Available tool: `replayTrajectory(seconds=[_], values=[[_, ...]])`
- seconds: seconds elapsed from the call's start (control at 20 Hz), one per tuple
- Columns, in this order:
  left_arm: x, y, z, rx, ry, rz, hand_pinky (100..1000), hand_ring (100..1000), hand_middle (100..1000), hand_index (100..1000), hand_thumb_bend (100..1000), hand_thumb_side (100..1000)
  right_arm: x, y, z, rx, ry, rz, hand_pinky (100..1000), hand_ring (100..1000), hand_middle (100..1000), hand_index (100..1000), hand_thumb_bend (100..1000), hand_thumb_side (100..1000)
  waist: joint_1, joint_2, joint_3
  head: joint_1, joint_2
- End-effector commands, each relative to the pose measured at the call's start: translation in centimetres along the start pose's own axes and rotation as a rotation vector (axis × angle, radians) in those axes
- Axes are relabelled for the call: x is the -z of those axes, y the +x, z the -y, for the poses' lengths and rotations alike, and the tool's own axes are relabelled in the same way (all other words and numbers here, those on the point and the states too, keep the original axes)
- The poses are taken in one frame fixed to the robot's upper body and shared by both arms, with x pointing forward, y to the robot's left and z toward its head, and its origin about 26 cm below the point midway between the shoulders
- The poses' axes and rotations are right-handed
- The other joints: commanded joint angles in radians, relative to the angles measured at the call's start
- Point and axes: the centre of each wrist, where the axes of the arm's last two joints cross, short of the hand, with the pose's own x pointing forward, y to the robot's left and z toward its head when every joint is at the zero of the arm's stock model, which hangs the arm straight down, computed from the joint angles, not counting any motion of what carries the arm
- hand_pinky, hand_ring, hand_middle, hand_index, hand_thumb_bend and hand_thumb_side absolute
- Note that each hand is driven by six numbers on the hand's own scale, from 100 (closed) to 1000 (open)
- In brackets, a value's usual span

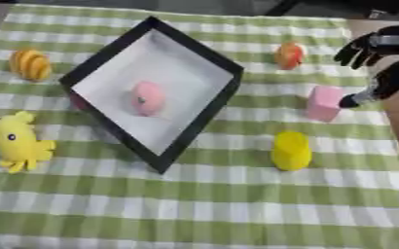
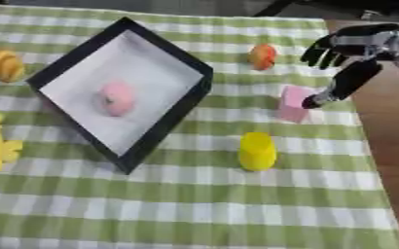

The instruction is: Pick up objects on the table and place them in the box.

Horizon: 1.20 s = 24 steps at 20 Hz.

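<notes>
Your right hand (image 2: 349,53) hangs at the table's right edge, fingers relaxed and spread, holding nothing — the thumb tip sits just beside the pink block's (image 2: 295,103) upper right corner; whether it touches, you cannot tell. The block stands upright on the green checked cloth (image 2: 194,204), to the left of and below your fingers. The black-rimmed box (image 1: 109,53) — a pink rounded toy (image 1: 148,97) inside — lies further left. Your left hand is out of sight.

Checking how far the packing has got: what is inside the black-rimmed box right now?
Inside the box, one round pink object lies on the white floor, nothing else. A reddish bit shows past its left wall; that wall hides the rest.
</notes>
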Motion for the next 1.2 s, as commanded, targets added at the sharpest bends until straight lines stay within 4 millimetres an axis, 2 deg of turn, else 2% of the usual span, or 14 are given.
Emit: replayTrajectory(seconds=[0.05,1.2], values=[[0.4,0.7,-0.1,0.002,-0.007,0.026,779,780,729,846,323,781,0.0,-0.5,0.7,-0.029,-0.015,-0.033,854,825,799,870,574,253,-0.003,-0.011,0.001,-0.006,-0.002],[0.3,0.8,0.2,-0.012,-0.01,0.027,781,783,729,846,318,786,4.6,-1.6,-1.6,-0.066,0.039,-0.098,843,812,769,846,571,243,0.004,0.009,0.01,-0.013,-0.002]])
